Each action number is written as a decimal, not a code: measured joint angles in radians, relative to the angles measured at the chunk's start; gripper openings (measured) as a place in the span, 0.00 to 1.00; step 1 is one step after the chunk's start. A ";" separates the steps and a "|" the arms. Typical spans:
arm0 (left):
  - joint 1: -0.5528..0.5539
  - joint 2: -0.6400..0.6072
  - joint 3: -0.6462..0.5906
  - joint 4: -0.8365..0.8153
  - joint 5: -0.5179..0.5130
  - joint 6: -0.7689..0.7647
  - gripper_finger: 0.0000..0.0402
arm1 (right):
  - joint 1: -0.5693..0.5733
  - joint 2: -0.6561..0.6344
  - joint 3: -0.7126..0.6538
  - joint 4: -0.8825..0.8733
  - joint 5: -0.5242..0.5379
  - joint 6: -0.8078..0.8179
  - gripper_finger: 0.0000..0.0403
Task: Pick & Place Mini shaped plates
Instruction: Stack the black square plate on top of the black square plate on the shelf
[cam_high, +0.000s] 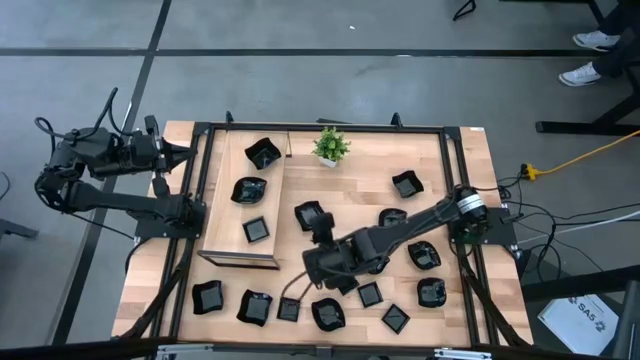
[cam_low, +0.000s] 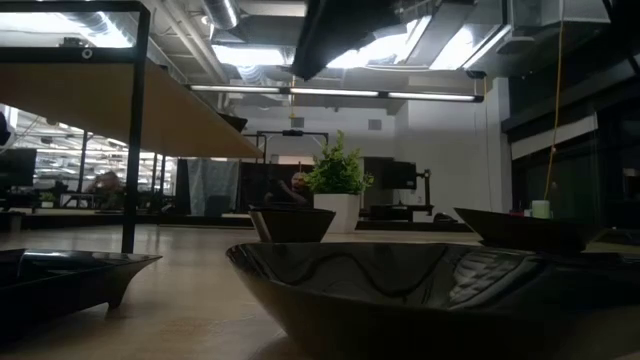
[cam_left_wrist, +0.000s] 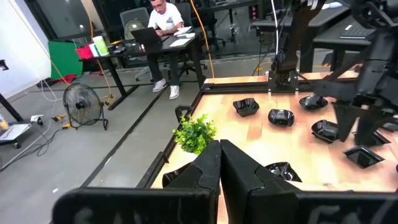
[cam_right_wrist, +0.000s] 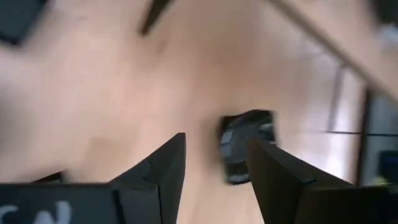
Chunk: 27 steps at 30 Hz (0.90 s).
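Pale wooden worktop (cam_high: 440, 150) carries the mini shaped plates (cam_high: 370, 294) scattered right of the tray (cam_high: 226, 190), three already inside it. The right gripper (cam_high: 312, 214), jaws spread and empty, hovers just beside the tray; one plate (cam_right_wrist: 245, 146) sits off-centre (a glossy rim), still too far below the fingers for closing to touch it.

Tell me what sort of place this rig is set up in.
Most likely a robotics lab or open workshop office. A person works at a laptop on a desk beyond the table, a floor fan stands on bare concrete, and exposed ceiling ducts run overhead.
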 joint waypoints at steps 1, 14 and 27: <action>0.000 0.000 0.000 0.000 0.000 0.000 0.01 | 0.007 0.000 0.000 -0.013 -0.023 0.021 0.41; 0.000 0.000 0.000 0.000 0.000 0.000 0.01 | 0.122 0.000 0.000 -0.051 -0.236 0.186 0.41; 0.000 0.000 0.000 0.000 0.000 0.000 0.01 | 0.187 0.051 -0.001 -0.085 -0.260 0.280 0.41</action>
